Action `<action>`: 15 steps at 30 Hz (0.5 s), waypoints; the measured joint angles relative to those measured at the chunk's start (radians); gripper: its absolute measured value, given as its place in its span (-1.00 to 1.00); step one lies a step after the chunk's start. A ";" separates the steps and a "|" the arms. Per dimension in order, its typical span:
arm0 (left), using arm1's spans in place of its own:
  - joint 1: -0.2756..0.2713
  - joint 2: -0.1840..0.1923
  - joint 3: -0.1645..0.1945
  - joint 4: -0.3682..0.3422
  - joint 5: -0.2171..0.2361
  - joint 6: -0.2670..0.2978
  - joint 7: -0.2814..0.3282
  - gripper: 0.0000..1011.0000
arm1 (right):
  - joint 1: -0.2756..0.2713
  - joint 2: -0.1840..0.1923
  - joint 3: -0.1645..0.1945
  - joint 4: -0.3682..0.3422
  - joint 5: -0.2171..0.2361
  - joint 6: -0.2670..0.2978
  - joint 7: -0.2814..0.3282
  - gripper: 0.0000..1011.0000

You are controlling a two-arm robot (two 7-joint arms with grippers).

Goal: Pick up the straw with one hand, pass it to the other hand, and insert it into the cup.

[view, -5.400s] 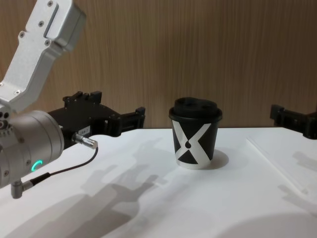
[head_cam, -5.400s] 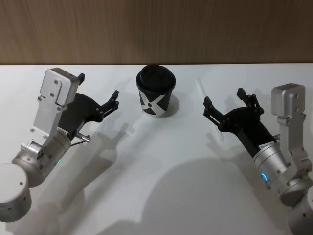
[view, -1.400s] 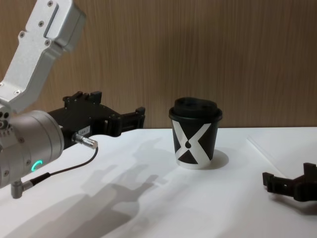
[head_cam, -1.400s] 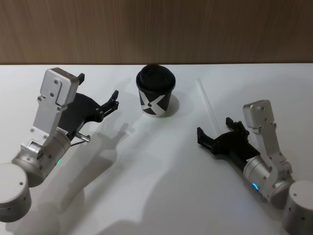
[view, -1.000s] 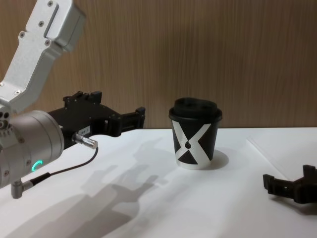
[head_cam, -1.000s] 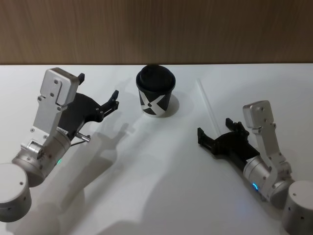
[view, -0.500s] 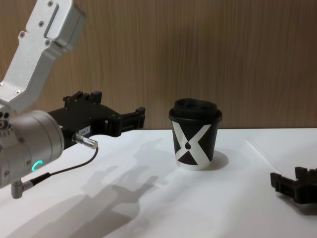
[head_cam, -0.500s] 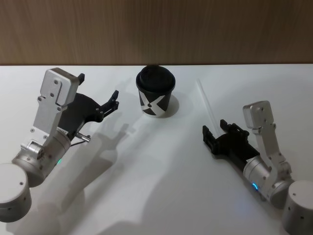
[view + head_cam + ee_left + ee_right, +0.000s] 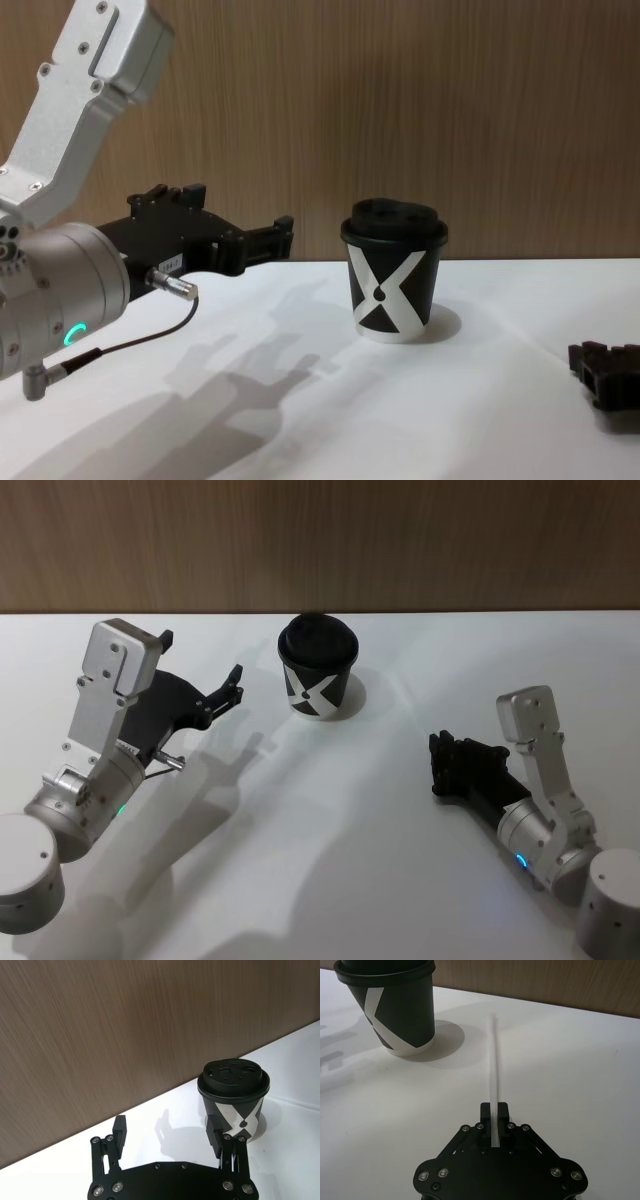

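The black cup (image 9: pixel 318 670) with a white X and a domed lid stands upright at the table's far middle, also in the chest view (image 9: pixel 395 270). The thin white straw (image 9: pixel 493 1070) runs straight out from between my right gripper's fingers, low over the table, to the right of the cup (image 9: pixel 395 1005). My right gripper (image 9: pixel 438 765) is low at the table, right of the cup, shut on the straw's near end (image 9: pixel 494 1107). My left gripper (image 9: pixel 235 685) hovers open left of the cup (image 9: pixel 234 1097), with nothing between its fingers (image 9: pixel 119 1130).
A wooden wall (image 9: pixel 320 540) runs behind the white table (image 9: pixel 320 880). A thin dark cable with a metal plug (image 9: pixel 170 285) hangs at my left wrist. The left arm's shadows fall across the table's middle.
The right gripper's fingers have come together on the straw's near end and moved down toward the table. The left arm and the cup have stayed still.
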 joint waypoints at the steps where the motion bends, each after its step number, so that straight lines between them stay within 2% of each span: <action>1: 0.000 0.000 0.000 0.000 0.000 0.000 0.000 0.98 | 0.000 0.000 0.000 0.000 0.000 0.000 0.000 -0.79; 5: 0.000 0.000 0.000 0.000 0.000 0.000 0.000 0.98 | 0.000 -0.001 0.001 0.001 -0.002 -0.002 0.000 -0.94; 11: 0.000 0.000 0.000 0.000 0.000 0.000 0.000 0.98 | 0.002 -0.003 0.003 0.006 -0.014 -0.023 -0.004 -1.00; 15: 0.000 0.000 0.000 0.000 0.000 0.000 0.000 0.98 | 0.005 -0.004 0.005 0.011 -0.030 -0.057 -0.013 -1.00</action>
